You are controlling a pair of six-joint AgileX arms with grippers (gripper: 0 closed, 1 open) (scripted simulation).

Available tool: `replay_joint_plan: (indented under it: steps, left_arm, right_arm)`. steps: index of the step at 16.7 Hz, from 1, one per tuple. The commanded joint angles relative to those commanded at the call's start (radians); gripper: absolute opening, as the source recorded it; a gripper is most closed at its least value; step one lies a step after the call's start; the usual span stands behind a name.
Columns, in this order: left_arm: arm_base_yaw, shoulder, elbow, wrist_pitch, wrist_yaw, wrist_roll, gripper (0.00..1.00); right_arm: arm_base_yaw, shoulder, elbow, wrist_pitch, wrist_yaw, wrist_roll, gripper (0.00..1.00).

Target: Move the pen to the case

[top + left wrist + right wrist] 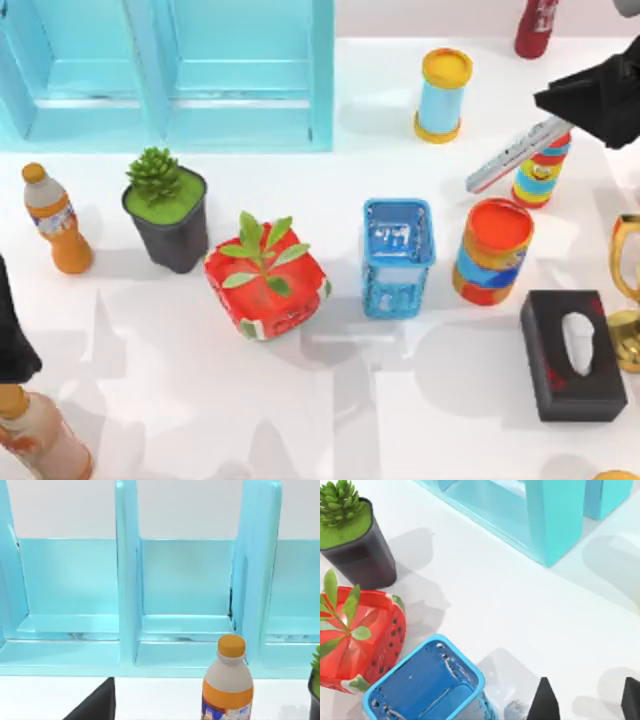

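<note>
Top view: my right gripper (pixel 556 118) clamped on pen (pixel 505 157), near table's (pixel 400 400) right edge; tilted, may miss blue case (pixel 398 257). Left arm parked.

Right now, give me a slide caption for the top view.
Right pincer holds the pen aloft, right of the blue case; left arm parked at the table's left edge.

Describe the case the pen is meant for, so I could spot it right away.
Start at the big turquoise shelf at the table's back left and come forward to the row of pots. The case stands between the red strawberry planter and the orange can: an open blue square-mouthed tub.
</note>
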Motion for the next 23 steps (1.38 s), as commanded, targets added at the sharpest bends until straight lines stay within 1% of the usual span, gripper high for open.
replay_joint_plan:
  steps: [3, 6, 14, 17, 20, 23]
  left_arm:
    - [0.000, 0.000, 0.000, 0.000, 0.000, 0.000, 1.00]
    - [0.000, 0.000, 0.000, 0.000, 0.000, 0.000, 1.00]
    - [0.000, 0.000, 0.000, 0.000, 0.000, 0.000, 1.00]
    - [0.000, 0.000, 0.000, 0.000, 0.000, 0.000, 1.00]
    - [0.000, 0.000, 0.000, 0.000, 0.000, 0.000, 1.00]
    - [0.000, 0.000, 0.000, 0.000, 0.000, 0.000, 1.00]
  right_arm:
    - [-0.001, -0.001, 0.011, -0.008, 0.007, -0.002, 0.00]
    - [-0.061, -0.005, 0.065, -0.087, 0.059, -0.039, 0.00]
    - [-0.350, 0.005, 0.225, -0.508, 0.324, -0.211, 0.00]
    - [-0.438, -0.015, 0.273, -0.658, 0.398, -0.260, 0.00]
    - [-0.491, -0.056, 0.322, -0.758, 0.431, -0.296, 0.00]
    - [-0.509, -0.086, 0.355, -0.791, 0.436, -0.313, 0.00]
